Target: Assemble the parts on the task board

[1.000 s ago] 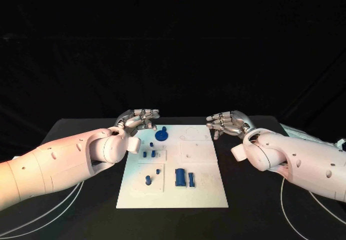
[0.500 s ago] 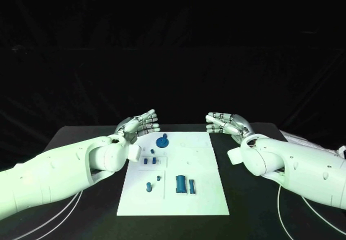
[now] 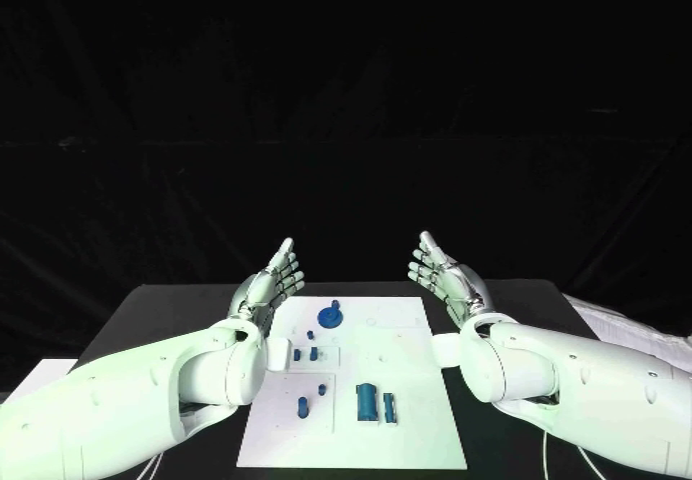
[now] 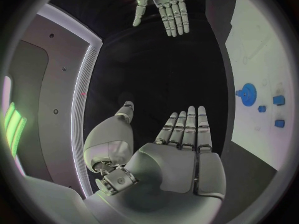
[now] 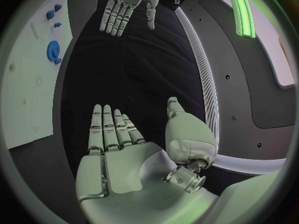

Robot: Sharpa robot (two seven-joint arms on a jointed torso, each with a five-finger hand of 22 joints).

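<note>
The scene is dim, with a black backdrop that gives back almost no light. Light falls from above onto the task board (image 3: 353, 395), which is the brightest surface, and the blue parts on it stay sharp. The white arms take a pale green tint and have soft shading below. In both wrist views the fisheye lens bends straight edges strongly near the rim. A bright green light strip (image 5: 243, 10) glares there.
</note>
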